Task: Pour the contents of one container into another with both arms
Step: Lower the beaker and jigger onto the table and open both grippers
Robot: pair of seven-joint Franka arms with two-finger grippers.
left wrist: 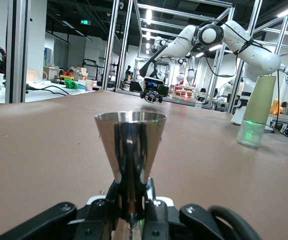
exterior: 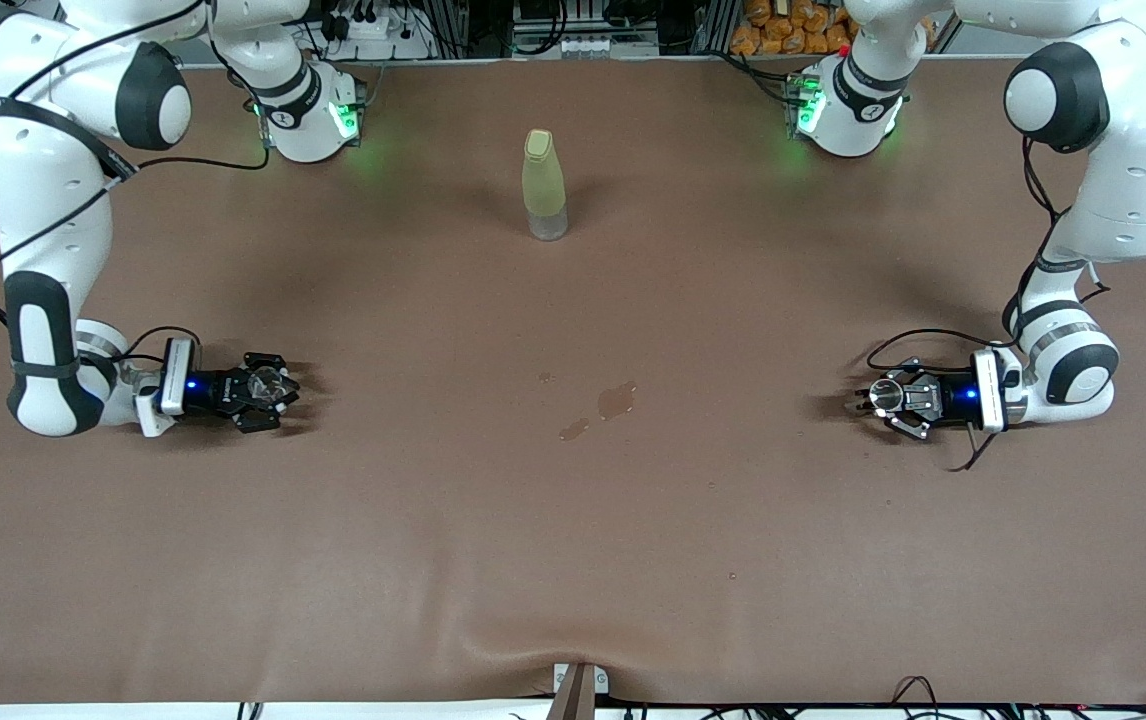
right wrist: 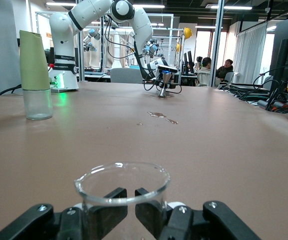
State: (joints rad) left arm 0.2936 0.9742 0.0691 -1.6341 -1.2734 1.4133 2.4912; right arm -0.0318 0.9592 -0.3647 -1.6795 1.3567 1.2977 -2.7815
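while the brown tabletop [exterior: 573, 560] spreads wide under both robots, the 2 white arms bend down low at its 2 ends, well apart from each other. the right arm [exterior: 43, 250] comes from its base at the top of the front view and folds down to the right arm's end of the tabletop, and the left arm [exterior: 1103, 200] does the same at the left arm's end. a tall yellow-green bottle [exterior: 544, 185] stands upright between the 2 bases, farther from the front camera than both pincers. a small wet patch [exterior: 615, 400] marks the cloth near the middle, between the pincers and nearer to the front camera than the bottle.

the right pincer [exterior: 268, 388] lies low at the tabletop, pointing toward the middle, its fingers [right wrist: 106, 212] closed against the wall of the clear glass cup [right wrist: 122, 192], which stands upright with its mouth up. whether the cup touches the cloth cannot be told. the left pincer [exterior: 883, 400] also sits low, pointing toward the middle, and grips the steel jigger [left wrist: 130, 155] at its narrow waist, with the jigger upright and its wider cone on top.
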